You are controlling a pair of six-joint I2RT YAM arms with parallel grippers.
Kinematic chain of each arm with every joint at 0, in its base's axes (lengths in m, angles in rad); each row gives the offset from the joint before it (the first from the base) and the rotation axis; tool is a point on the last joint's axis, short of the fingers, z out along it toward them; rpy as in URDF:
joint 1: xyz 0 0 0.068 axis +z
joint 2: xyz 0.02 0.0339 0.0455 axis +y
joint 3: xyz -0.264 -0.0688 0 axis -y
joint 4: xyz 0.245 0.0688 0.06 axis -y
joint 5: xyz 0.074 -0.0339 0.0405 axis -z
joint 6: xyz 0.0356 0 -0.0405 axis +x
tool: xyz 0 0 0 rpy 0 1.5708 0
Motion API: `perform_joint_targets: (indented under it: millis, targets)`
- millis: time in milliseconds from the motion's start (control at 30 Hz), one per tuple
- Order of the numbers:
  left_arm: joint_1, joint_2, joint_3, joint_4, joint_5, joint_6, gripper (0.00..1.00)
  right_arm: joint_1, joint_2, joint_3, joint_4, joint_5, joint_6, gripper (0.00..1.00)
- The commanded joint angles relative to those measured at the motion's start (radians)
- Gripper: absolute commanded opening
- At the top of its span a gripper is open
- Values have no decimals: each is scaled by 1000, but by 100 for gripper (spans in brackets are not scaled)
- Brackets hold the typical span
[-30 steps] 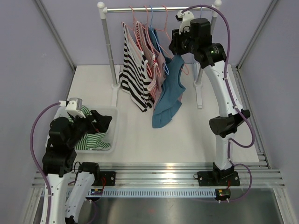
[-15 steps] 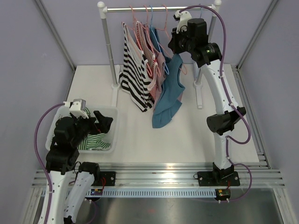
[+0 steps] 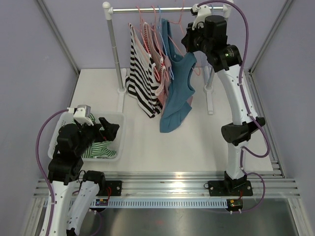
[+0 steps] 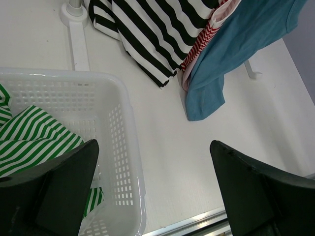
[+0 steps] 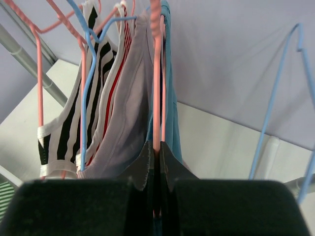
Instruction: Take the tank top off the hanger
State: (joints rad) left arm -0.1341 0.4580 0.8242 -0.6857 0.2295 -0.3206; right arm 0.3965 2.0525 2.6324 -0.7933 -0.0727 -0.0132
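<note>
A blue tank top (image 3: 178, 88) hangs on a pink hanger (image 5: 156, 88) at the right end of the row on the rail (image 3: 147, 9). My right gripper (image 3: 189, 43) is shut on that hanger's wire just below the rail; in the right wrist view the gripper (image 5: 157, 155) pinches the pink wire, with the blue top (image 5: 171, 113) right behind it. My left gripper (image 3: 107, 129) is open and empty over the white basket (image 3: 118, 118). In the left wrist view the left gripper (image 4: 152, 191) shows wide apart, with the blue top (image 4: 236, 44) far ahead.
Black-striped (image 3: 140, 78), grey and red-striped tops hang left of the blue one on pink and blue hangers. An empty blue hanger (image 5: 280, 98) hangs to the right. The basket (image 4: 123, 142) holds a green-striped garment (image 4: 34, 142). Rack posts (image 3: 114, 49) stand on the table.
My right gripper has risen and shifted slightly right with the pink hanger, lifting the blue top's shoulder closer to the rail. The left arm has barely moved.
</note>
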Motion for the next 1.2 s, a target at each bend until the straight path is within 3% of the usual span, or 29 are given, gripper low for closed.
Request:
perform_joint_targets:
  millis: [0, 133, 300, 400, 533, 600, 700, 767, 833, 967, 1167]
  targets:
    - [-10, 2, 15, 44, -16, 18, 99, 5, -103, 11, 117, 50, 7, 0]
    - [-15, 10, 39, 43, -15, 18, 99, 7, -162, -44, 109, 67, 5, 0]
    - [-25, 73, 130, 41, 11, -6, 99, 7, -354, -267, 114, 79, 42, 0]
    - [-32, 128, 226, 55, 24, -31, 99, 7, -498, -417, 126, 76, 76, 0]
    - [-90, 241, 409, 78, 10, -49, 99, 7, -623, -462, 13, 50, 101, 0]
    - [-148, 298, 479, 81, -76, -46, 99, 7, -681, -465, -70, -4, 108, 0]
    - [-426, 428, 633, 61, -328, 0, 99, 5, -753, -472, -176, -62, 128, 0]
    - [-536, 546, 776, 49, -480, 24, 99, 7, -816, -494, -224, -71, 143, 0]
    - [-652, 655, 877, 32, -544, 51, 99, 7, -876, -520, -245, -81, 153, 0]
    - [-806, 780, 1056, 109, -604, 133, 99, 5, -923, -517, -308, -136, 147, 0]
    - [-915, 910, 1127, 191, -579, 190, 99, 5, -1012, -572, -310, -157, 177, 0]
